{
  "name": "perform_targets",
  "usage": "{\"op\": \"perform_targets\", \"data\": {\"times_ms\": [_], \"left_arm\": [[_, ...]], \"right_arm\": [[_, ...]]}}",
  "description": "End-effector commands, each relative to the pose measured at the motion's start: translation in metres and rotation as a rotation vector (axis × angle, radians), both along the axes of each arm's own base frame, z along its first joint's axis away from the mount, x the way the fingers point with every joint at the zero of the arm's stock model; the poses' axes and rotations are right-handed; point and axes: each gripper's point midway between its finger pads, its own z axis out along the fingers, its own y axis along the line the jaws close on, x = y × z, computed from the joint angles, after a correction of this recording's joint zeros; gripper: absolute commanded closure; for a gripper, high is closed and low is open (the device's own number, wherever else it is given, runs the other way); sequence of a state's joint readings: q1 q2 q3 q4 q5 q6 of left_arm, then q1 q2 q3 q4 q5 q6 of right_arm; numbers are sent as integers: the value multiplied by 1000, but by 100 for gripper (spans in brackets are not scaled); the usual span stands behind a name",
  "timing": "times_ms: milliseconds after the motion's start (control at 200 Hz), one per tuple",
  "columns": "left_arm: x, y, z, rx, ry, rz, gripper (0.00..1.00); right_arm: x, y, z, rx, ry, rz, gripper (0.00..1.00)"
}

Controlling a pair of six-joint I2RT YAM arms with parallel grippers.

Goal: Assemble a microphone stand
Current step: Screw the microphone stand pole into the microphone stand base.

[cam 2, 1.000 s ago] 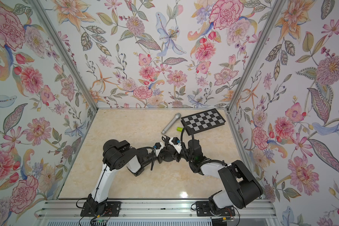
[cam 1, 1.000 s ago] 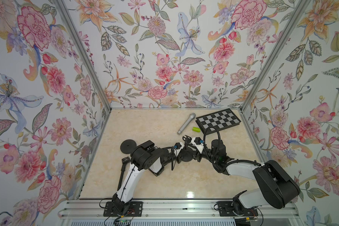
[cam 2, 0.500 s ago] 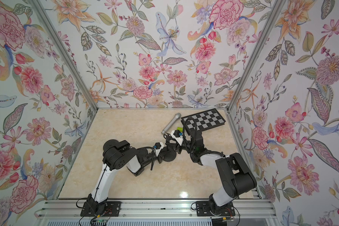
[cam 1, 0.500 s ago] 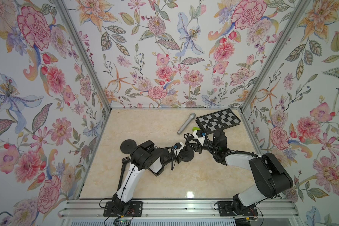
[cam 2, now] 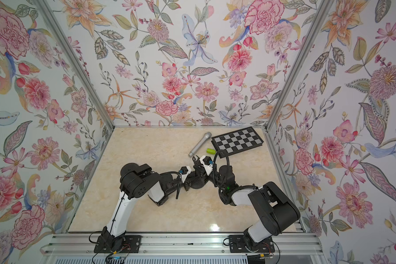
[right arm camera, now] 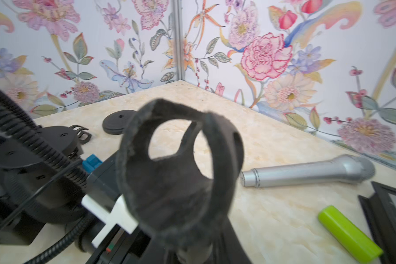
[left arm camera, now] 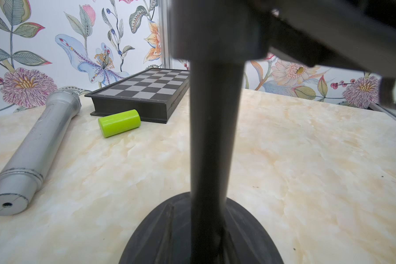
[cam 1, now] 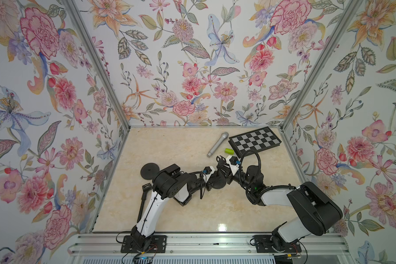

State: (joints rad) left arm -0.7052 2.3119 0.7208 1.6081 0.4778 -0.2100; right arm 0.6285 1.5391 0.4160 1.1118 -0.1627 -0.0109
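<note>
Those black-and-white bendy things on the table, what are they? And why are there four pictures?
They are two robot arms, a left arm and a right arm, fixed at the table's front edge. Two pictures come from two cameras high above, looking down. The other two come from small cameras on the arms' wrists, so things look huge there. The arms are building a microphone stand: a round base with a pole standing in it. The left arm's fingers seem to steady the pole. The right arm's fingers hold the clip at its top. Lying loose are a silver microphone, a green tube, a checkered board, another black disc and a black rod.
</note>
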Motion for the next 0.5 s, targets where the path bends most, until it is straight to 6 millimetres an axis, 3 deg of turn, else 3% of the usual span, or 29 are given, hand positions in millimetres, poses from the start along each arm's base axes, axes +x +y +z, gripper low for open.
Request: {"op": "perform_targets", "data": {"times_ms": [0, 80, 175, 240, 295, 360, 400, 495], "left_arm": [[7, 27, -4, -46, -76, 119, 67], [8, 26, -9, -49, -61, 120, 67], [7, 25, -4, -50, -74, 113, 67], [7, 26, -5, -45, -76, 116, 67], [7, 26, -7, -43, -74, 116, 67], [6, 26, -5, -44, -77, 113, 66], [5, 26, -4, -43, -82, 111, 66], [5, 26, -6, -41, -75, 111, 66]], "right_arm": [[7, -43, -44, -75, 105, -440, 100], [-1, -35, -51, -32, 127, -446, 100], [-14, -7, -53, -64, 133, -245, 100], [-27, 9, -49, -98, 104, -64, 75], [-35, 12, -44, -121, 83, 47, 63], [-40, 12, -33, -100, 70, 170, 53], [-35, 2, -25, -75, 69, 213, 52], [-44, -2, -12, -56, 58, 427, 44]]}}
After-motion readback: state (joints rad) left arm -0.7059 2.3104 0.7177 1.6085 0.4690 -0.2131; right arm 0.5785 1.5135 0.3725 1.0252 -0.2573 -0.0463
